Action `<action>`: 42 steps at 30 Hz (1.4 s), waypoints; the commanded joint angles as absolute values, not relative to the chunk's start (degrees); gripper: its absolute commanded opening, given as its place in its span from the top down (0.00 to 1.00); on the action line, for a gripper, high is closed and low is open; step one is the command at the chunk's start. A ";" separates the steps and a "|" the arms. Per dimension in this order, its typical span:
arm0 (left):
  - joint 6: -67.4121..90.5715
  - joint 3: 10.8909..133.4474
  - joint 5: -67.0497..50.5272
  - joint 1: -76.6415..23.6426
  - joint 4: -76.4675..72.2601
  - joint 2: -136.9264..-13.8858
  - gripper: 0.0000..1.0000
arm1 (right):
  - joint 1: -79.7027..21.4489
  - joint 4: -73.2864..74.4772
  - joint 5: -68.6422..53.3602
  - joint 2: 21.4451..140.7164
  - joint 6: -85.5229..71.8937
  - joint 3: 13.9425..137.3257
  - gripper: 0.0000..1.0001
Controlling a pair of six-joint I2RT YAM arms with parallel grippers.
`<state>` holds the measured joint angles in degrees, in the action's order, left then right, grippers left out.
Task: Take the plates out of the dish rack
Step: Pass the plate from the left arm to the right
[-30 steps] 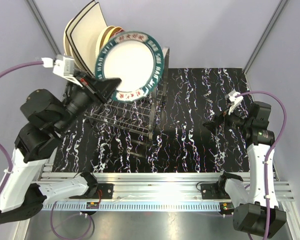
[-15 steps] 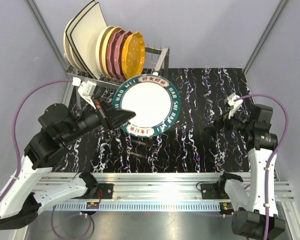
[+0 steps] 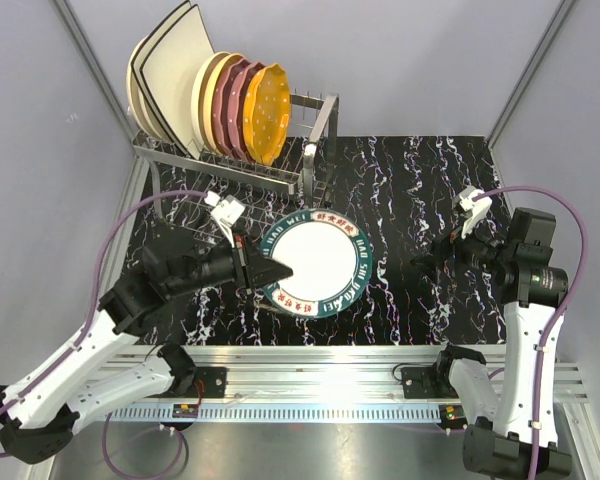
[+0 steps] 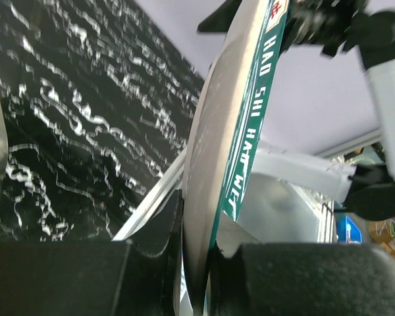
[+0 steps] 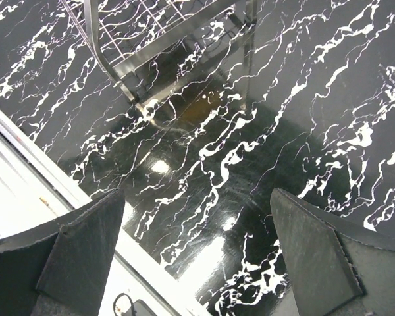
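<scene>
Several plates [image 3: 220,100] fill the dish rack [image 3: 270,180] at eleven o'clock; left end effector [image 3: 278,270] pinches the green-rimmed plate [image 3: 320,260], right end effector [image 5: 196,195] spread.

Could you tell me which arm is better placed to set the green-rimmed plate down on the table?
Left. The left end effector is shut on the green-rimmed plate over the table; the right end effector is open, empty and apart from it.

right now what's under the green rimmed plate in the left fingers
Only the black marbled mat shows around the green rimmed plate; the patch directly beneath is covered, but the plate is held in the air, clear of the mat.
</scene>
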<state>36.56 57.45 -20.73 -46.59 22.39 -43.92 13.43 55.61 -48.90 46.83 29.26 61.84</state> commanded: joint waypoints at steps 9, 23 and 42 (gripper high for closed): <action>39.72 42.55 -25.66 -46.85 7.13 -39.29 1.00 | 13.27 56.69 -48.34 48.16 27.95 63.02 0.00; 44.30 29.01 -27.77 -46.76 -5.97 -40.95 1.00 | 13.27 58.71 -58.97 50.10 29.18 59.94 0.00; 47.90 24.08 -26.63 -46.85 -18.19 -47.72 1.00 | 9.32 64.68 -63.73 61.34 36.12 61.26 0.00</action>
<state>46.50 23.86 -26.11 -46.63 -8.14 -47.94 11.11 62.76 -63.13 59.22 33.39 58.61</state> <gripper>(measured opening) 0.144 0.994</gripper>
